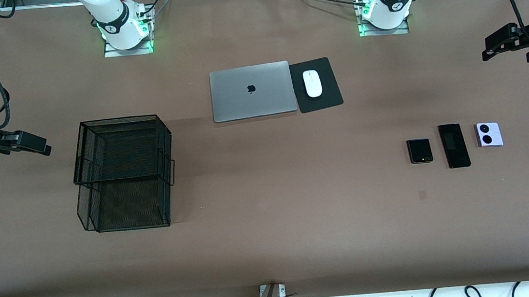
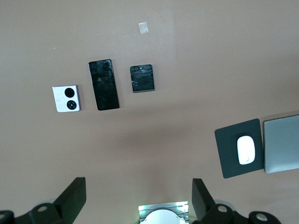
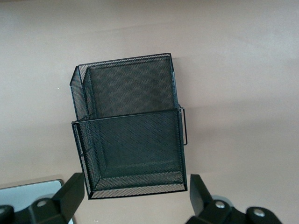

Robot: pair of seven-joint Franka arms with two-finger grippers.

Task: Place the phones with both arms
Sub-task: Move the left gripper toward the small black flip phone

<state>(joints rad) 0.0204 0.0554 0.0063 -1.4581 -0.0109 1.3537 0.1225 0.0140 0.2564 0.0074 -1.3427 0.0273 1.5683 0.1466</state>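
**Ana:** Both pincers hang spread wide and carry nothing. Left gripper (image 2: 135, 198) is high over the left arm's end of the table, right gripper (image 3: 136, 198) high above the mesh basket (image 1: 124, 174).

**Ben:** Where are the phones?

**Ana:** In a row on the bare table toward the left arm's end, close together but apart: black flip phone (image 1: 419, 150), long black slab (image 1: 454, 145), lilac phone (image 1: 489, 134). Farther from the front camera sit the closed laptop (image 1: 252, 91) and the mouse (image 1: 312, 83) on its mat (image 1: 315, 85).

**Ben:** So no phone is placed yet. How should the pickup go?

**Ana:** I'd bring the left gripper straight down over one phone, fingers across its short width, clear of its neighbour. They lie flat, so a low, square pinch matters.
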